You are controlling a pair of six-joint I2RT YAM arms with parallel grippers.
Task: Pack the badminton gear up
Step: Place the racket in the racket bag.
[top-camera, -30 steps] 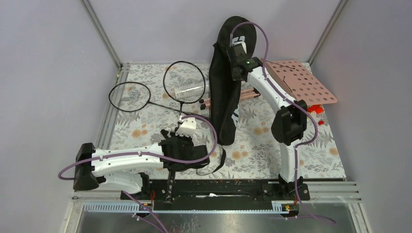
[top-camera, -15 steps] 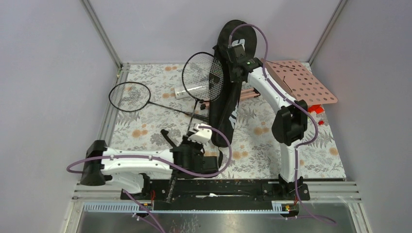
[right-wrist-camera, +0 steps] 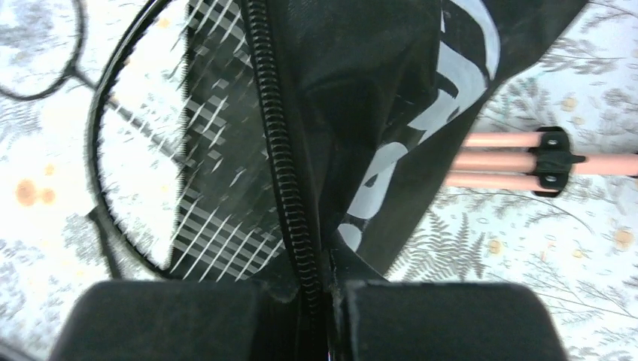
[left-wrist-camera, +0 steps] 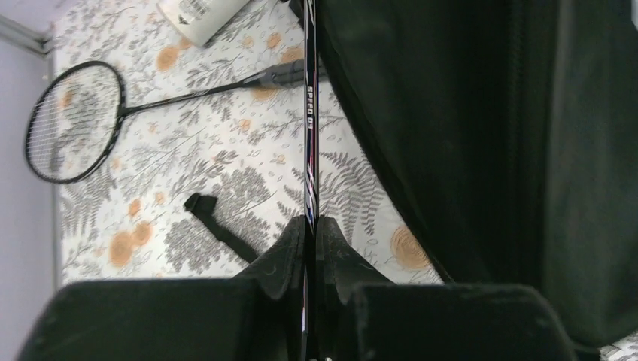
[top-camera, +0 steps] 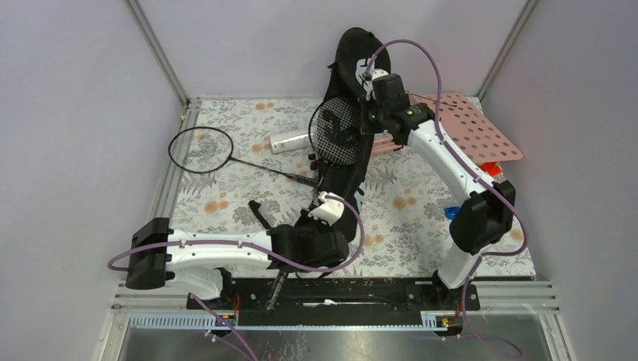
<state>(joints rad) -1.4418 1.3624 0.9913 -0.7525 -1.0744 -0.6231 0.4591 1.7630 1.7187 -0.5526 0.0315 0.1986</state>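
Grey walls close in a table [top-camera: 226, 203] covered with a flower-print cloth. Far to the left of both pairs of jaws, the first racket [top-camera: 199, 149] lies flat on the cloth, its handle end reaching toward the bag. A white tube [top-camera: 290, 141] lies flat beyond the left jaws, behind that racket's handle and left of the bag. A loose black strap [top-camera: 259, 213] rests on the cloth just left of the left jaws.

The left gripper [left-wrist-camera: 310, 226] is clamped on the thin shaft of the second racket [top-camera: 336, 131]. The shaft runs straight out from between the 2 fingers, close along the left edge of the black bag [top-camera: 347, 192]. The bag stands tilted immediately to the right of these jaws, its top end lifted toward the back wall.

The right gripper [right-wrist-camera: 325, 282] is pinched tight on the bag's zipper edge, high up. The second racket's head sits just left of these jaws, its strings overlapping the dark fabric beside the zipper. How far inside it reaches I cannot tell.

To the right of the right jaws is a pink stand [top-camera: 470, 128] full of holes, its pink legs on the cloth. A red block [top-camera: 489, 167] and a blue block [top-camera: 451, 213] lie nearer the arm's base.
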